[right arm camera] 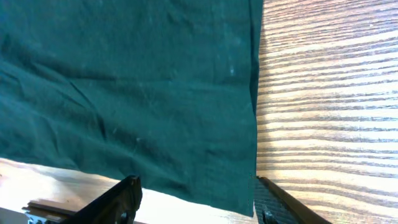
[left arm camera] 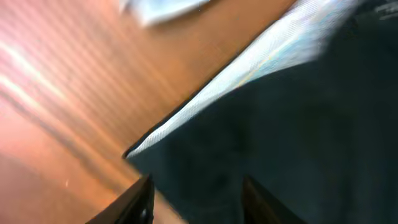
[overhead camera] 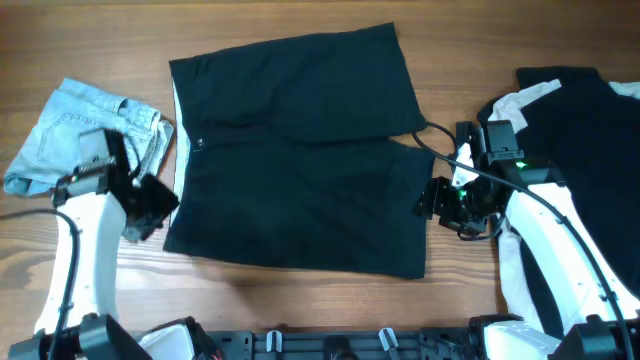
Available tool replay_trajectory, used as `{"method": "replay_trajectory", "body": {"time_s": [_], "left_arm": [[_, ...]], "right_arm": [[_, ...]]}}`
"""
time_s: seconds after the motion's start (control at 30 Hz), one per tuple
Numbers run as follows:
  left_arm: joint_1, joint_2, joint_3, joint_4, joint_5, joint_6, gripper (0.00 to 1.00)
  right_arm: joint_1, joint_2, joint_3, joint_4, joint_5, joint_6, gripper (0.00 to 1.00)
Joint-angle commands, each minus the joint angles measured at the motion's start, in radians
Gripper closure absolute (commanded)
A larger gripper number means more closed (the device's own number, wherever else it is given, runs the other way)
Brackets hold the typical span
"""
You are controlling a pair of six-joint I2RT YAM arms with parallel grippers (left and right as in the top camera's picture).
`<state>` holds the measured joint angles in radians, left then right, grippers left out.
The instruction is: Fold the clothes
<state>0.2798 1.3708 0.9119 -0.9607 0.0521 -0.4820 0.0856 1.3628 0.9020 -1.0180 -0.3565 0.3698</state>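
Observation:
The black shorts (overhead camera: pixel 300 150) lie spread flat in the middle of the wooden table. My left gripper (overhead camera: pixel 160 208) is open at the shorts' near left corner; in the left wrist view its fingers (left arm camera: pixel 196 199) straddle the dark cloth (left arm camera: pixel 298 124) by that corner. My right gripper (overhead camera: pixel 440 198) is open at the shorts' right edge; in the right wrist view its fingers (right arm camera: pixel 196 199) straddle the cloth's (right arm camera: pixel 124 87) near right corner. A heap of black and off-white garments (overhead camera: pixel 570 110) lies at the right.
A folded light blue denim garment (overhead camera: pixel 85 135) lies at the far left. The right arm rests over the heap. The table's front edge runs along the bottom of the overhead view.

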Motion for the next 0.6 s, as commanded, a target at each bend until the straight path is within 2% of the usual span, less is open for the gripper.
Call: {"method": "replay_trajectory", "body": {"time_s": [0.0, 0.2, 0.33, 0.4, 0.43, 0.57], "left_arm": [[0.085, 0.004, -0.144, 0.03, 0.135, -0.043, 0.55], [0.088, 0.004, -0.289, 0.132, 0.169, -0.051, 0.49], [0.088, 0.004, -0.306, 0.217, 0.16, -0.058, 0.65], [0.088, 0.004, -0.306, 0.228, 0.161, -0.058, 0.82], [0.088, 0.004, -0.306, 0.227, 0.172, -0.058, 0.93], [0.088, 0.003, -0.306, 0.214, 0.184, -0.057, 0.96]], "right_arm": [[0.0, -0.007, 0.006, 0.0, 0.018, -0.007, 0.35], [0.0, -0.007, 0.006, 0.015, 0.036, -0.029, 0.32], [0.0, -0.007, -0.013, 0.016, 0.054, -0.028, 0.31], [0.0, -0.007, -0.042, 0.015, 0.054, -0.027, 0.3], [0.0, -0.007, -0.059, 0.023, 0.054, -0.025, 0.31], [0.0, -0.007, -0.172, 0.078, 0.053, 0.061, 0.3]]}}
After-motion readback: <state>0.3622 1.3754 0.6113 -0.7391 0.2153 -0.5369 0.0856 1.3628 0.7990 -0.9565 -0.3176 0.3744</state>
